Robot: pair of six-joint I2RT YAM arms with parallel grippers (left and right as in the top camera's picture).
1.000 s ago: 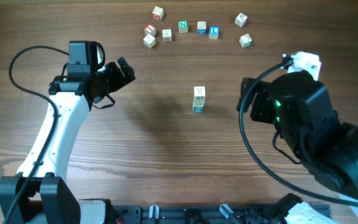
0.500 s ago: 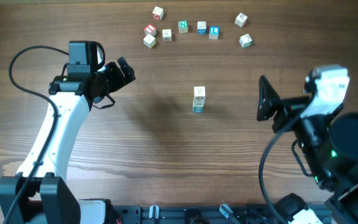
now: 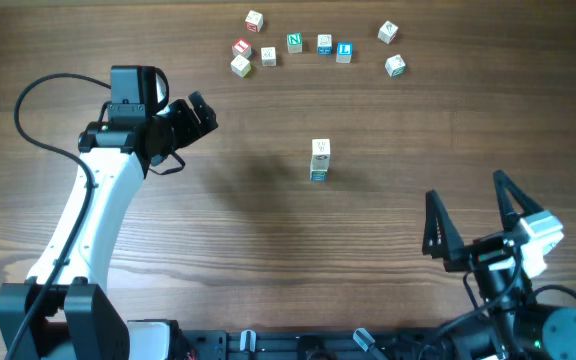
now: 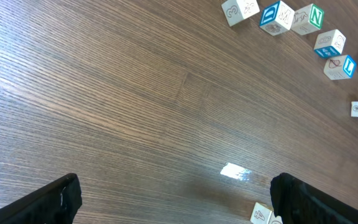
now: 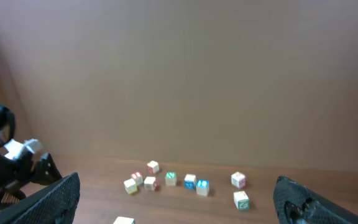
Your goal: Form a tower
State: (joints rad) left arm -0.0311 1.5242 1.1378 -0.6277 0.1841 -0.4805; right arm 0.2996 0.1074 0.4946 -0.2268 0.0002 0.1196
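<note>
— The tower (image 3: pixel 319 160): what has changed around it?

— Only the right gripper (image 3: pixel 471 215). It has pulled back from high up to the right of the column to the near table edge, fingers spread wide and empty. The tower now stands well ahead of them, off to their left. It is also well apart from the left gripper (image 3: pixel 200 112), which has not moved and is wide open, holding nothing.

— Meaning?

— Likely the last placement held.

— Any writing?

— A green N cube (image 3: pixel 294 41) and a blue L cube (image 3: pixel 344 49). The tower's marks are too small to read.
</note>
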